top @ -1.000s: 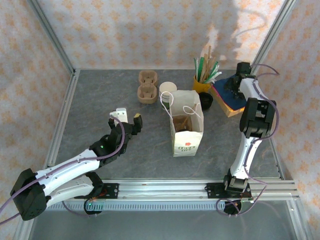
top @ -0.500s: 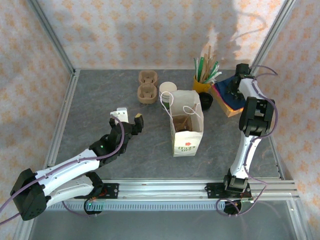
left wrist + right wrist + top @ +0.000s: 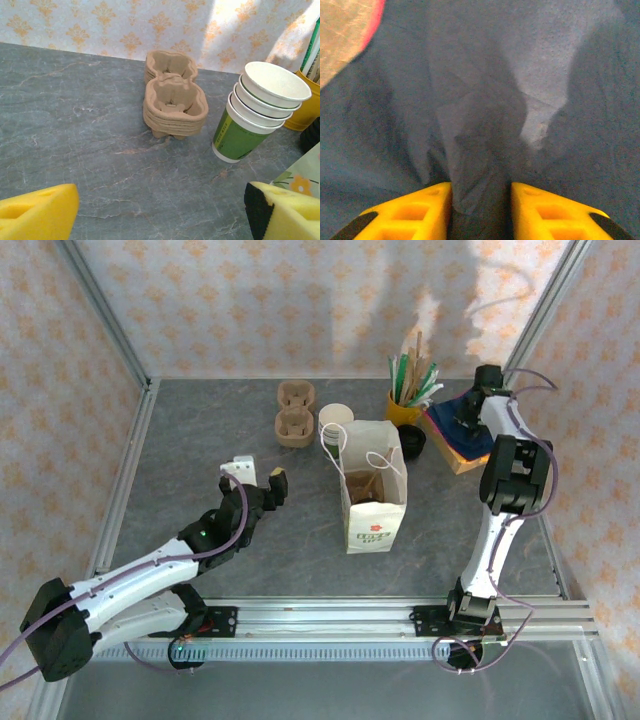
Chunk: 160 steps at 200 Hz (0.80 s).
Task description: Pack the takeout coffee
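Note:
The lidded takeout coffee cup is hidden or out of view. A white paper bag [image 3: 373,490] stands open mid-table, with something brown and dark inside. My left gripper [image 3: 258,475] hovers open to the left of the bag, nothing between its yellow fingers [image 3: 37,212]; in its wrist view the gripper [image 3: 160,220] faces the cup carriers and the stack of cups. My right gripper [image 3: 464,417] is down on a dark blue napkin [image 3: 449,427] at the back right. In the right wrist view the gripper [image 3: 481,200] is closing on a raised fold of the blue napkin [image 3: 470,100].
A stack of lidless white-and-green cups [image 3: 260,110] stands behind the bag [image 3: 335,422]. Brown pulp cup carriers [image 3: 172,97] sit to its left. A yellow holder with straws and stirrers [image 3: 405,405] and a squat black lid stack [image 3: 412,440] are beside the napkins.
The right gripper has begun to close over the napkin stack. The left arm has stayed put.

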Motion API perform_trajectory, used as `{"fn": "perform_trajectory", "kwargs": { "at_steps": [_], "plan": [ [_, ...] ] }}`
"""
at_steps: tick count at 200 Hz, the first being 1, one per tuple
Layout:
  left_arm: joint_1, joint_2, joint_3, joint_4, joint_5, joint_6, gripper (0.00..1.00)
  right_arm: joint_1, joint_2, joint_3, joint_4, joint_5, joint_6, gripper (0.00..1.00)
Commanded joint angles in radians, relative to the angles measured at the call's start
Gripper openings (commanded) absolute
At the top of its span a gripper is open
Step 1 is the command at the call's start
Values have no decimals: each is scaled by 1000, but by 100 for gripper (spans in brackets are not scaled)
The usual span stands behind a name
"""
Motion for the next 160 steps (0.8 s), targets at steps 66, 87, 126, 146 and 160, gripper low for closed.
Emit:
{"fn": "perform_trajectory", "kwargs": {
  "at_steps": [66,87,126,146,160],
  "plan": [
    [12,-35,-36,-18,-12,-29,88,-9,-134,-39,19,-72,2,12],
    [11,-41,-37,-20,-12,-31,88,-11,-164,-51,19,-78,4,4],
    [12,-42,-32,-19,-11,-30,88,-10,-273,-79,23,-109,6,0],
    [11,-42,-20,-31,-10,-31,88,-11,-365,-128,55,-118,12,0],
    [12,-43,-12,-39,-9,-33,88,-10,-435,-160,83,-131,21,0]
  ]
}}
